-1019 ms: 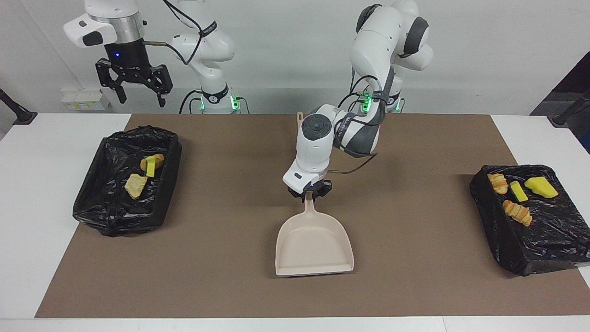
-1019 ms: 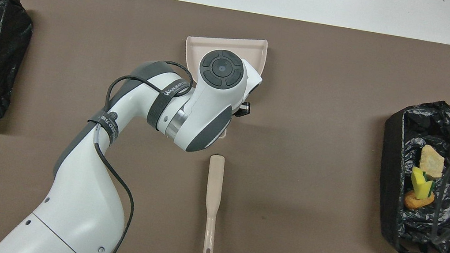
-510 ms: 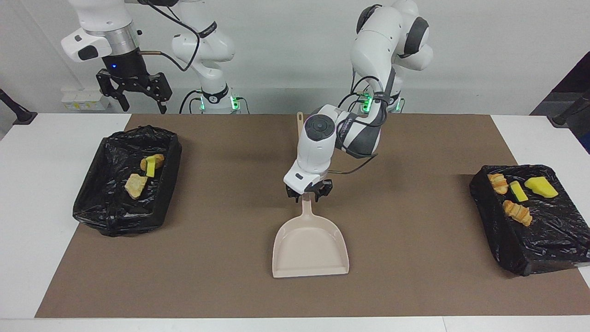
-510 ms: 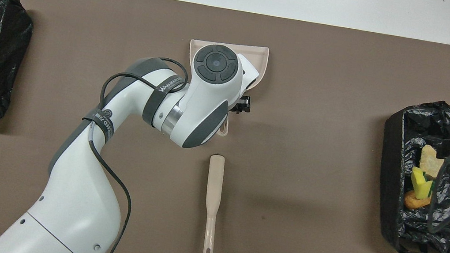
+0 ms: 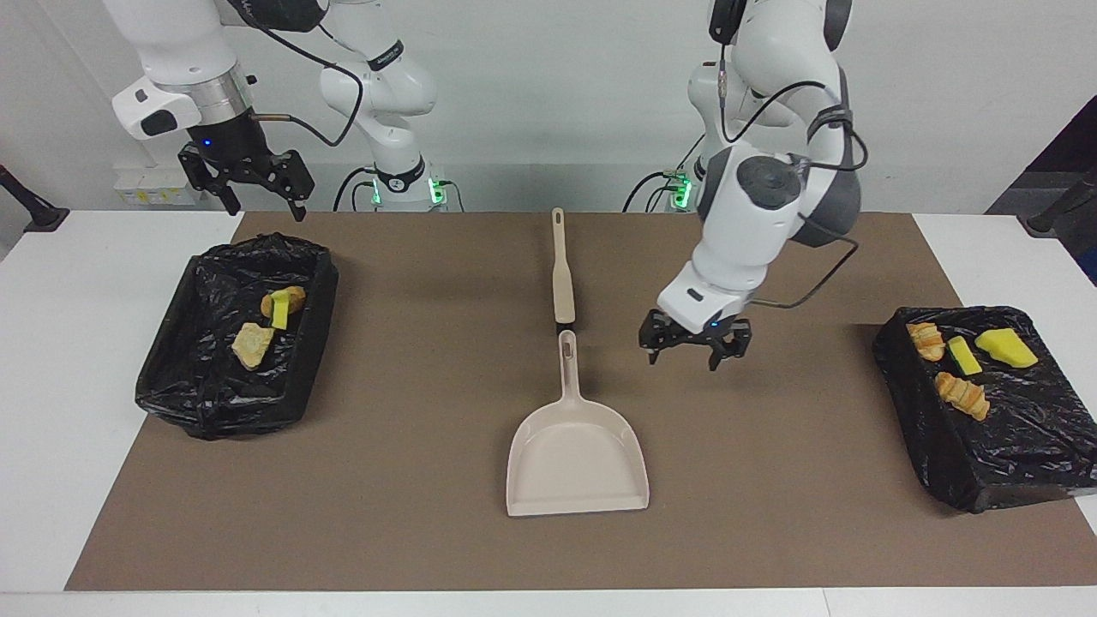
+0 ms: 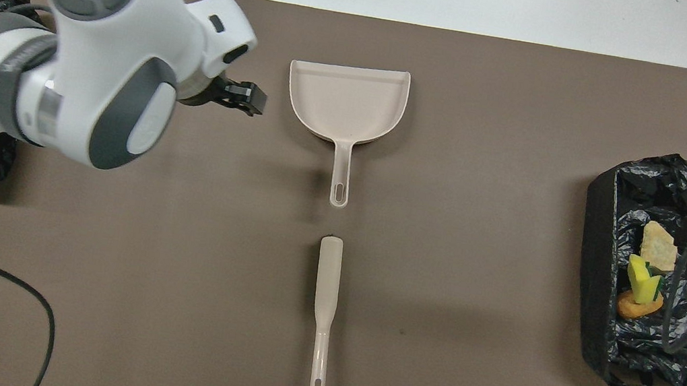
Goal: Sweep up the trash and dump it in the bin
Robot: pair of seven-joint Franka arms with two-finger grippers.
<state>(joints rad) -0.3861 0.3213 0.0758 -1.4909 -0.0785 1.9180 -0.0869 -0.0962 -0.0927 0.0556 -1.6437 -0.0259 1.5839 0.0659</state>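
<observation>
Landmark: dustpan (image 5: 576, 458) flat on the brown mat (image 5: 411, 514) mid-table, mouth away from the robots, handle pointing toward them.

Left gripper (image 5: 695, 348): up in the air over bare mat, beside the dustpan handle toward the left arm's end. Fingers spread wide, nothing in them, not touching the pan.

Right gripper (image 5: 246, 184): raised high about midway between the table's front and back, toward the right arm's end from the dustpan, about over the bin there. Jaws apart, empty.

Brush (image 5: 561, 271): lies in line with the dustpan handle, nearer the robots, tip just short of the handle end.

Trash: three pieces (image 5: 267, 321) inside the black-lined bin (image 5: 214, 394) toward the right arm's end, well apart from the dustpan. Four more pieces (image 5: 960, 364) sit on top of the black-wrapped box (image 5: 1011, 446) at the left arm's end. Dustpan itself carries nothing.
</observation>
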